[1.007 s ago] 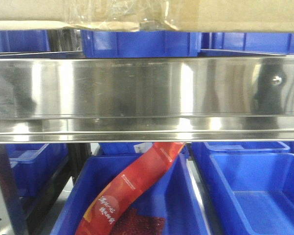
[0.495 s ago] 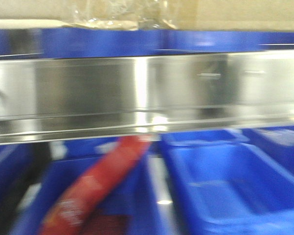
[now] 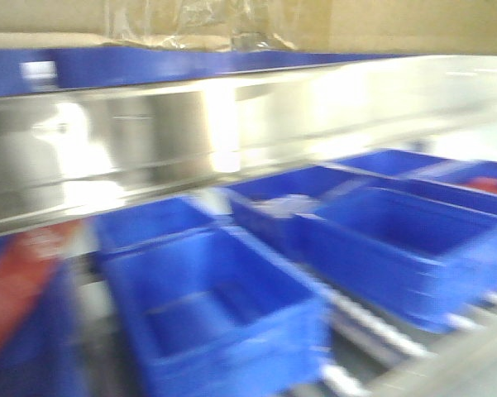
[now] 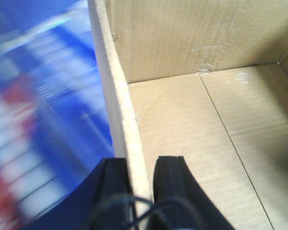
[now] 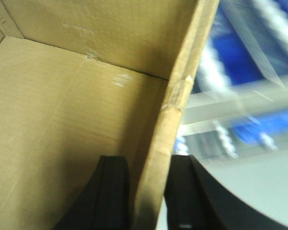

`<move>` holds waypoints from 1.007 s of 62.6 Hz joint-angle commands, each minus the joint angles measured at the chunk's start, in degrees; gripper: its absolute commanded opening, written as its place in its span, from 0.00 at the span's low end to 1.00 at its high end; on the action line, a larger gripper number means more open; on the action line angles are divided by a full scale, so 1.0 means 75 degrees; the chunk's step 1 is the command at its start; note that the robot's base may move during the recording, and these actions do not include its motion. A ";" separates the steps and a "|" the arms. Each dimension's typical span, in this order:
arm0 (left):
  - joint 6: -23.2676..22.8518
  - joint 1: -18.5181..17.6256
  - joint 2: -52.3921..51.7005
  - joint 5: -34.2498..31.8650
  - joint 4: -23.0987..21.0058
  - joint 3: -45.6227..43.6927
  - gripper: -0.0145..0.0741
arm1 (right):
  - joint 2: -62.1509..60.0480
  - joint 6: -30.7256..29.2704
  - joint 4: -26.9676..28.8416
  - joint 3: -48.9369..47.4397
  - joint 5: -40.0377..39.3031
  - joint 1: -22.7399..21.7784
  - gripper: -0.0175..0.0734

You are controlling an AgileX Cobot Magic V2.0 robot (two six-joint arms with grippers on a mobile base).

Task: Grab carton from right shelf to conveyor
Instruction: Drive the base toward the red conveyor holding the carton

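A large open-topped carton [image 4: 182,124] hangs between the robot's two arms, gripped on opposite walls so the load is shared and the box stays level. The left gripper [image 4: 138,168] straddles the carton's left wall, one black finger [image 4: 168,175] inside the box and the other outside, the jaws pinching the corrugated board. The right gripper [image 5: 150,168] does the same on the right wall, its jaws clamped on the cardboard just below a creased spot on the rim. Holding thin walls from above suits a box too wide for either gripper to span, and the empty interior seen by both wrist cameras suggests a light load the board can bear. In the front view the carton's lower edge [image 3: 413,25], with its crinkled clear tape [image 3: 198,25], fills the top of the frame above the shiny steel rail [image 3: 149,149] of the right shelf, with a strip of blue showing between them; whether the box touches anything there cannot be told. Blue bins [image 3: 223,314] sit on rollers below the rail, and a red packet [image 3: 16,281] lies at lower left, all heavily blurred. The conveyor is in none of the views, so the delivery is judged yet to come, with both pinches needing to hold evenly to keep the walls from tearing or folding
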 commanded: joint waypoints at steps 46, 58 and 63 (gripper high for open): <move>0.0088 -0.0095 -0.0108 -0.0402 -0.0346 -0.0041 0.15 | -0.0092 -0.0178 0.0172 -0.0031 -0.0387 0.0023 0.12; 0.0088 -0.0095 -0.0108 -0.0402 -0.0346 -0.0041 0.15 | -0.0092 -0.0178 0.0172 -0.0031 -0.0387 0.0023 0.12; 0.0088 -0.0095 -0.0108 -0.0402 -0.0346 -0.0041 0.15 | -0.0092 -0.0178 0.0172 -0.0031 -0.0387 0.0023 0.12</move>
